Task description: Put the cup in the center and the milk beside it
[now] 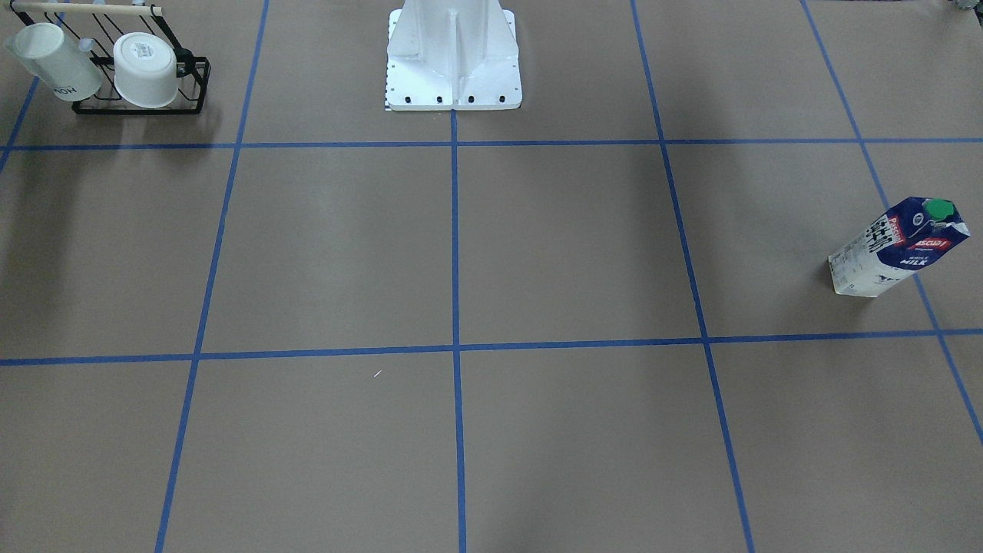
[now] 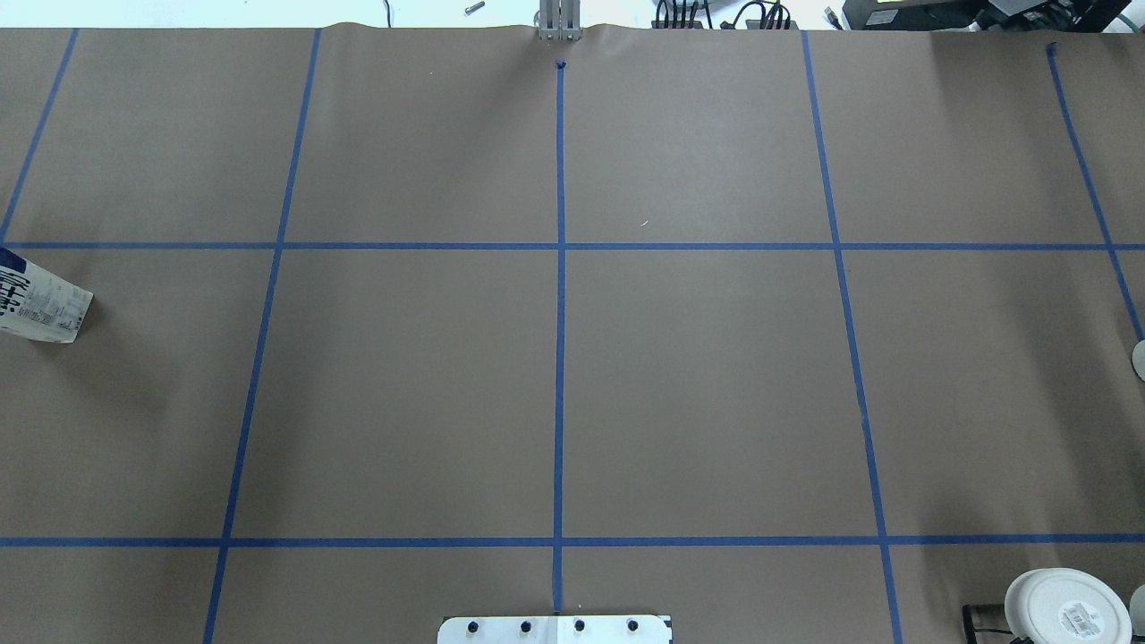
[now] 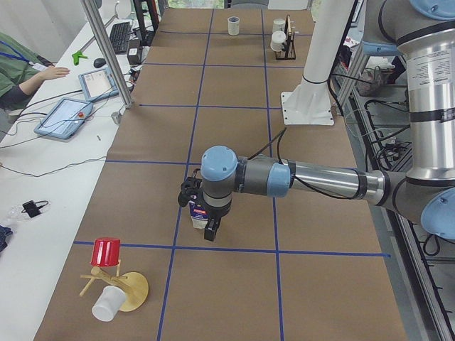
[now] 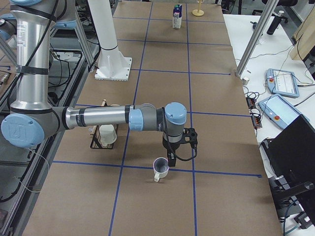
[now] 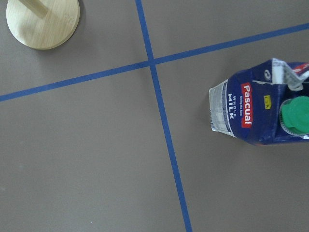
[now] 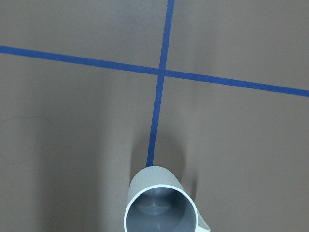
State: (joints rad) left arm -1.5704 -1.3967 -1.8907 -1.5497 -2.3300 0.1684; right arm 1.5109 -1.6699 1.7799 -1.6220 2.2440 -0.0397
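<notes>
The milk carton [image 1: 898, 246], navy and white with a green cap, stands far to the robot's left; the left wrist view shows it [image 5: 258, 113] from above. My left gripper [image 3: 207, 222] hangs right over the carton [image 3: 198, 212]; I cannot tell whether it is open. The smooth white cup [image 4: 161, 169] with a grey inside stands at the table's right end, and the right wrist view shows it [image 6: 161, 205] from above. My right gripper [image 4: 171, 155] hangs just above it, state unclear. The center [image 2: 560, 394] is bare brown tabletop crossed by blue tape.
A black wire rack [image 1: 196, 84] holds a smooth lettered cup [image 1: 54, 61] and a wide cup [image 1: 146, 69] near the robot's right. A wooden stand [image 3: 128, 290] with a red cup [image 3: 106, 251] stands beyond the carton. The white robot base [image 1: 453, 69] is at mid-table.
</notes>
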